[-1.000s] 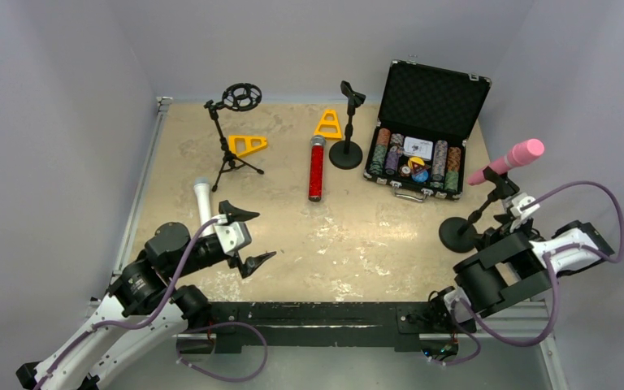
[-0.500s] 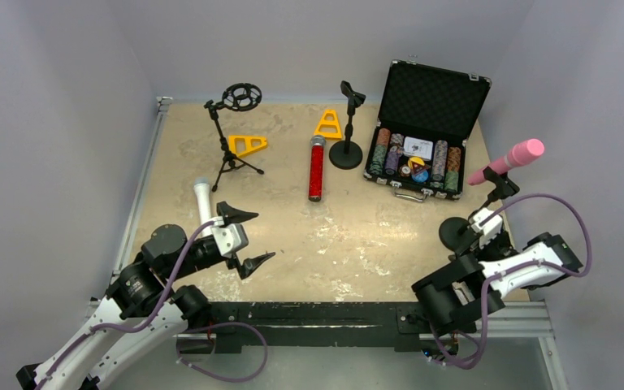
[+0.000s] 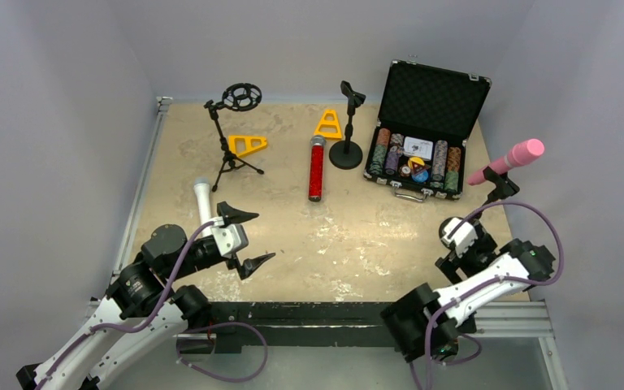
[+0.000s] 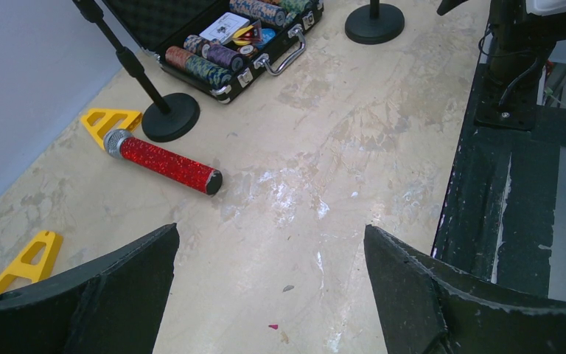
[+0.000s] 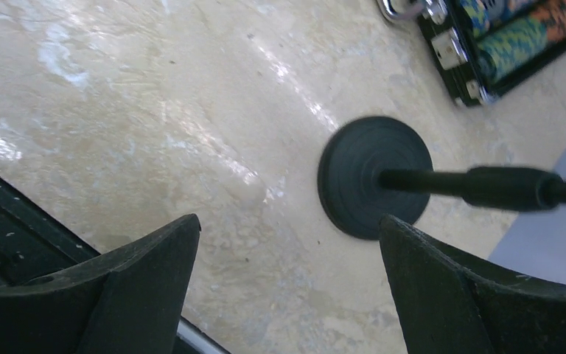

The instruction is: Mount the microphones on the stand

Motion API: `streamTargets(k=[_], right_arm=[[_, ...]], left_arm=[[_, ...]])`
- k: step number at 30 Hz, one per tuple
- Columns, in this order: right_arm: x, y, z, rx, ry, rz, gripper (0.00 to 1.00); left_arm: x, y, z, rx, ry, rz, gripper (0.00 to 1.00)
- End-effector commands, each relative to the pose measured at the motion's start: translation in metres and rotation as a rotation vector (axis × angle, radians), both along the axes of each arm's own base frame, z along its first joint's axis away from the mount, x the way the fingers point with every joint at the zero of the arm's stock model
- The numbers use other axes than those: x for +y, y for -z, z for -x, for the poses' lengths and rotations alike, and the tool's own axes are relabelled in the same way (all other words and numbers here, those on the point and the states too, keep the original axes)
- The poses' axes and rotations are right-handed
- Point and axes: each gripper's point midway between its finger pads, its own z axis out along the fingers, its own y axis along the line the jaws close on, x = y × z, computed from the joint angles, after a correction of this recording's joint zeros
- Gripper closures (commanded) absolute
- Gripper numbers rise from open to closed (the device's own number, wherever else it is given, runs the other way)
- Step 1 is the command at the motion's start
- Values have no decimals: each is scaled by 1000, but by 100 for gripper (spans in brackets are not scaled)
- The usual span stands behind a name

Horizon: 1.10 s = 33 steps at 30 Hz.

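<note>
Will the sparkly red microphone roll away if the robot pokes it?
Probably, if poked sideways: the glittery red microphone with the silver mesh head is a round tube lying flat on the smooth beige table. It looks stiff, not bendy. Its glitter coat may give some grip.

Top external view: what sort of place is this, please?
Likely a robot test cell: grey walls box in a marbled table, with two arms at its near edge and props like a poker chip case.
</note>
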Motion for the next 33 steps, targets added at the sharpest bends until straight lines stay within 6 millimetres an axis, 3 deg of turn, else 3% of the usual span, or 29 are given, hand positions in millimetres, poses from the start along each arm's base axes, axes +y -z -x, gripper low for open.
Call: streamTargets(k=[1, 4, 11, 23, 27, 33], right_arm=[[35, 6, 7, 52, -125, -20, 4], [64, -8, 0, 2, -214, -74, 4], [122, -62, -14, -50, -409, -269, 6], [198, -85, -49, -21, -558, -245, 5], [209, -93, -60, 2, -572, -251, 4], [207, -92, -88, -73, -501, -234, 1]], left_arm=[[0, -9, 0, -32, 6, 16, 1], [0, -8, -1, -30, -1, 12, 1], [0, -6, -3, -26, -7, 7, 1], [4, 1, -14, -8, -65, -16, 1], [8, 4, -20, -1, -106, -29, 1], [14, 11, -32, 20, -181, -58, 1]])
